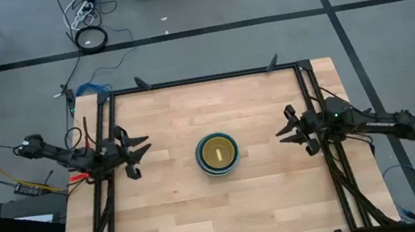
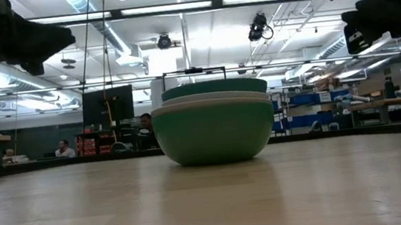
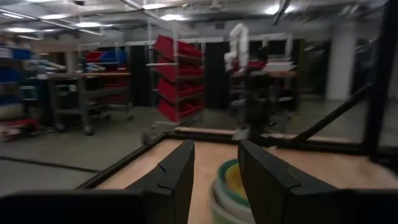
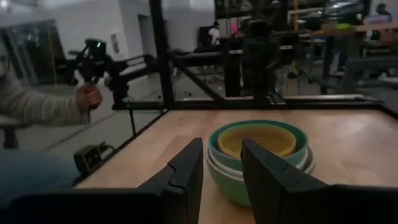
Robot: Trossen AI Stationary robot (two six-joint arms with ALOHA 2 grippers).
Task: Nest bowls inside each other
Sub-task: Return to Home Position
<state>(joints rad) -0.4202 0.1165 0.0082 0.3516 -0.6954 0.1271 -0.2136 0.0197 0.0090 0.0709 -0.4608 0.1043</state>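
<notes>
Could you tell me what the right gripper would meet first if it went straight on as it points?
Probably the left gripper: the right gripper points level towards it, over the stack of nested bowls.

We note green outer bowl [image 2: 215,137], white bowl [image 2: 210,99] rim above, teal bowl [image 2: 213,88] next, yellow bowl [image 4: 255,140] innermost; table [image 1: 172,210] pale wood-grain planks.
</notes>
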